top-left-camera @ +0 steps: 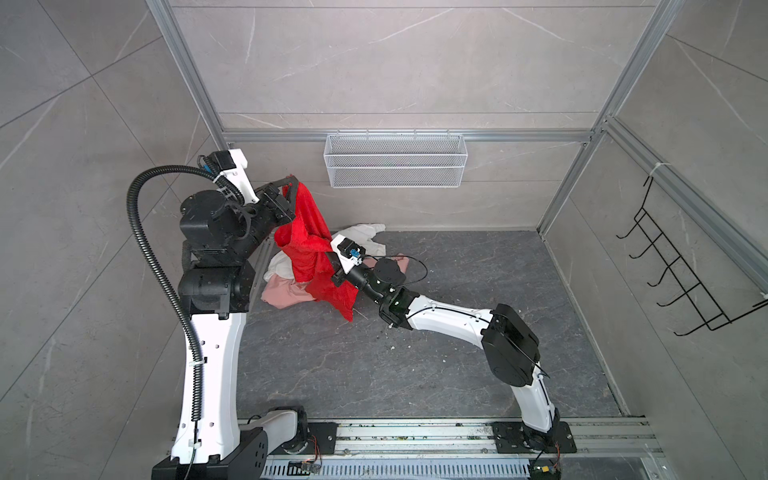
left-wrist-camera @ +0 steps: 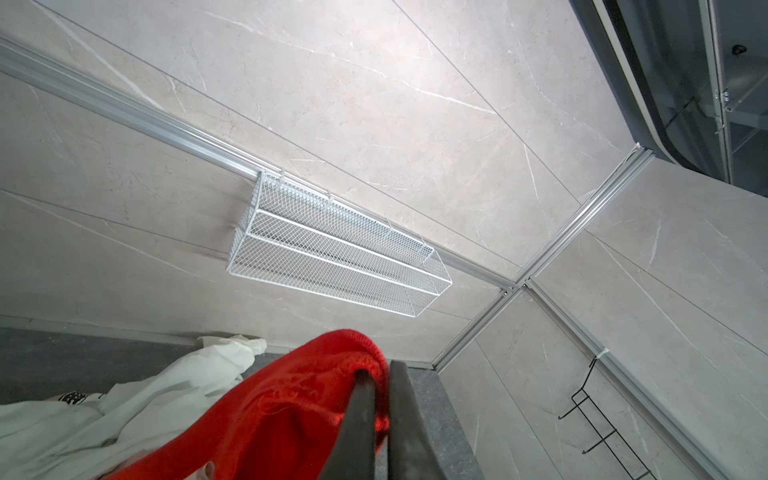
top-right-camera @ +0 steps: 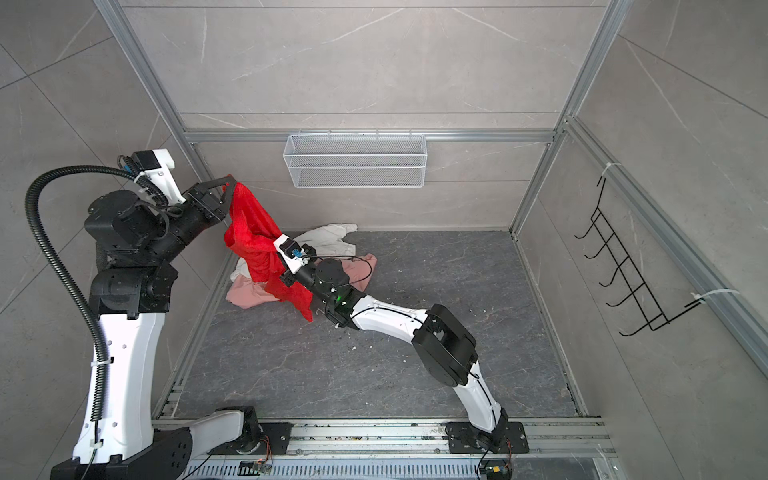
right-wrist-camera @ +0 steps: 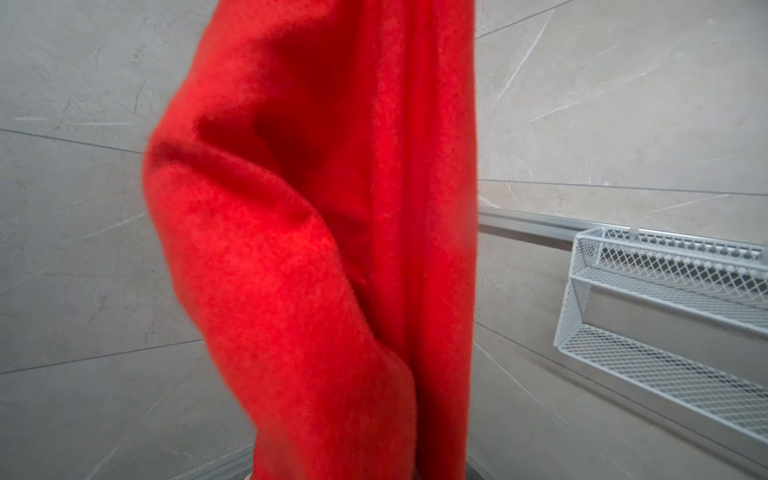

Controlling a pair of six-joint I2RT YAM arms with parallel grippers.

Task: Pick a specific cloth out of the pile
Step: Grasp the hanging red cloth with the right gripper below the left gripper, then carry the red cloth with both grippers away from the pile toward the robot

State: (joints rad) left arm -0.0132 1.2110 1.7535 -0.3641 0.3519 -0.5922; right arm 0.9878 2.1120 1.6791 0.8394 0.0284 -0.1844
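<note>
**Both top views:** the cloth (top-left-camera: 309, 245), red, hangs from the left gripper (top-left-camera: 296, 179), which is clamped on its top edge at ten o'clock of the floor. Its lower end is over the pile (top-left-camera: 282, 286). The right gripper (top-left-camera: 336, 277) is closed at the fabric's four o'clock side; whether it holds anything, I cannot tell.

**Left wrist:** the fingers (left-wrist-camera: 361, 399) pinch only a thin fold, so it may slip.

**Right wrist:** red fills the view. A snagged hem could drag the pink cloth (top-left-camera: 286, 296).

**Writing:** dark print on the white cloth (left-wrist-camera: 72, 398), unreadable.

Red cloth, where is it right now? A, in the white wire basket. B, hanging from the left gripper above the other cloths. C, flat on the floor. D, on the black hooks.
B: the red cloth hangs from the shut left gripper, above the white cloth and pink cloth on the floor.
</note>
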